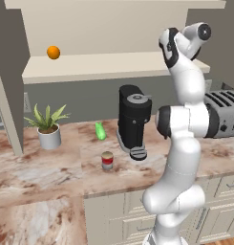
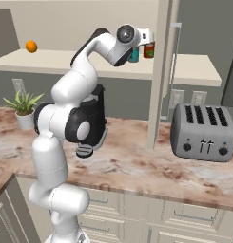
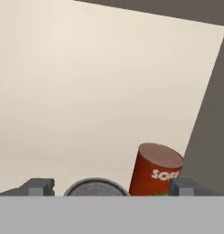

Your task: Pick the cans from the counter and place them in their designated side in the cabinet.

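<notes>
1. While the arm reached up toward the cabinet (image 1: 113, 67), the counter (image 1: 51, 177) lay nearest the base, brown-and-white marbled over cream drawer fronts.
2. On that counter, near its front edge, stood the red can (image 1: 107, 161) with a white band and pale top, upright and apart from everything else.
3. Just behind it and to the right stood a black coffee machine (image 1: 133, 120), and a small green bottle (image 1: 100, 131) lay to the left of the machine.
4. Farther left, a potted plant (image 1: 47, 125) stood near the wall, and a grey toaster (image 2: 202, 133) sat on the counter's right part.
5. Above, the gripper (image 3: 111, 187) was at the shelf, its fingertips (image 3: 40, 186) standing wide apart and closed on nothing.
6. Between those tips the hand view showed the grey ringed top of a can, which the right base view showed as the teal can (image 2: 133, 55), on the shelf board just beside the hand.
7. Whether the tips touched that can could not be told.
8. Just right of it stood a darker red can (image 3: 154, 170), upright, with white lettering.
9. Far to the left on the same shelf lay an orange (image 1: 53, 52), well apart from the cans.
10. Behind all was the cabinet's plain back panel.
</notes>
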Motion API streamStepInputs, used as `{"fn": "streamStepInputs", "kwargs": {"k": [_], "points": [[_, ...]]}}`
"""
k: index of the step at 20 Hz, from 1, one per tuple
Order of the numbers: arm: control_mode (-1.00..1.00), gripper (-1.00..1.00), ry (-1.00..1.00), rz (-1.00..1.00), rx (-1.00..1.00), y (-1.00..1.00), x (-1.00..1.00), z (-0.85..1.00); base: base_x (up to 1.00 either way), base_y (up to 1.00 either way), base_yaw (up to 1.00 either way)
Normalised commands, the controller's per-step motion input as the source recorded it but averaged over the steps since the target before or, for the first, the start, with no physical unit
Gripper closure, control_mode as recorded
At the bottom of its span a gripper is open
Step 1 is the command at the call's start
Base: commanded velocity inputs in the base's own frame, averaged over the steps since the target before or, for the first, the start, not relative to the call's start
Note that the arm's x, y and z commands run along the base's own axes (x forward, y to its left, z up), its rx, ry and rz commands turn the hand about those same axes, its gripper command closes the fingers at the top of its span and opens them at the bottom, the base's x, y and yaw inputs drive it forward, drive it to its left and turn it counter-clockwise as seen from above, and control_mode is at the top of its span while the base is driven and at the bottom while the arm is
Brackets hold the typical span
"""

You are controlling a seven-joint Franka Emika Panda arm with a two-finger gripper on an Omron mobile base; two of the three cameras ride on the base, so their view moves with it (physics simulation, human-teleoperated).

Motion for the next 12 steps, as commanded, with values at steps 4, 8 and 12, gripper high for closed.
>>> {"fn": "streamStepInputs", "kwargs": {"k": [4, 8, 12], "points": [[-1.0, -1.0, -0.12, 0.06, 0.0, 0.02, -0.38, 0.0, 0.0, 0.0, 0.0], [-1.0, -1.0, -0.06, 0.05, -0.01, 0.23, -0.54, 0.0, 0.0, 0.0, 0.0], [-1.0, -1.0, -0.02, 0.05, -0.06, 0.45, -0.59, -0.03, 0.0, 0.0, 0.0]]}}
